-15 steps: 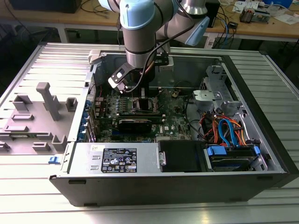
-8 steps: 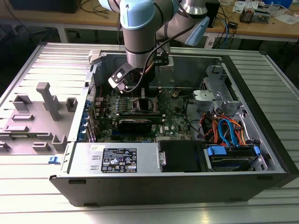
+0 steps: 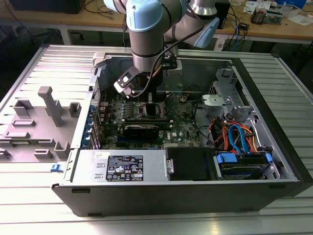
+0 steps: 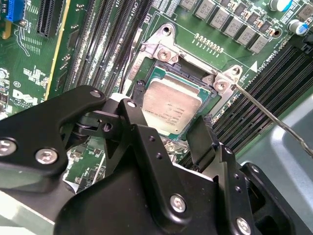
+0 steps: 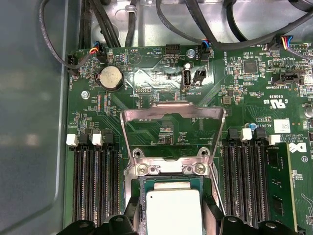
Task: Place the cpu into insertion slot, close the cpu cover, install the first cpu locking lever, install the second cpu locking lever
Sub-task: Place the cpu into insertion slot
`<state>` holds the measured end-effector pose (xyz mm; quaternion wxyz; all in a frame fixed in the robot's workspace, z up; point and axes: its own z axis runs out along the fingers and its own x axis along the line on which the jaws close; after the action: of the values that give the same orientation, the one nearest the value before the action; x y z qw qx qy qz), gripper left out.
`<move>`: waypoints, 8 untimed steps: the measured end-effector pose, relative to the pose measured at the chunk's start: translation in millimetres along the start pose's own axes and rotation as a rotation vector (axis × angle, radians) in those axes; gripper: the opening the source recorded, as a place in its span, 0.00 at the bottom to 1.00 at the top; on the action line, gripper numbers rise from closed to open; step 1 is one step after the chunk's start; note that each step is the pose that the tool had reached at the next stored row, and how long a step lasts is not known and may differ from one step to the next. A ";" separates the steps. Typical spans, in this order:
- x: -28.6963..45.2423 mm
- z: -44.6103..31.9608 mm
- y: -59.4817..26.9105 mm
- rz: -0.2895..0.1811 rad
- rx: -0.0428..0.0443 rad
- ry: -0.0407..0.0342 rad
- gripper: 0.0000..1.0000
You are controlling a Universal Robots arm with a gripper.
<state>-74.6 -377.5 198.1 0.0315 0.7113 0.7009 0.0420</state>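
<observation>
Gripper (image 4: 164,116) spread, straddling the cpu (image 4: 171,105) lying in the insertion slot (image 4: 168,72), seemingly just clear of its edges, cpu cover (image 5: 146,115) raised behind; risk: a finger catching the chip, skewing it onto socket pins.

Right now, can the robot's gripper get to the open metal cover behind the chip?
Probably yes. The gripper is right down at the chip, and the cover stands tipped back just beyond it. Nothing sits between them, so the way looks free.
</observation>
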 end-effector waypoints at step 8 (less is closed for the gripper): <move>0.0 0.0 0.1 0.000 0.0000 0.0000 0.62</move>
<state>-74.5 -377.6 198.1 0.0315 0.7113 0.7010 0.0420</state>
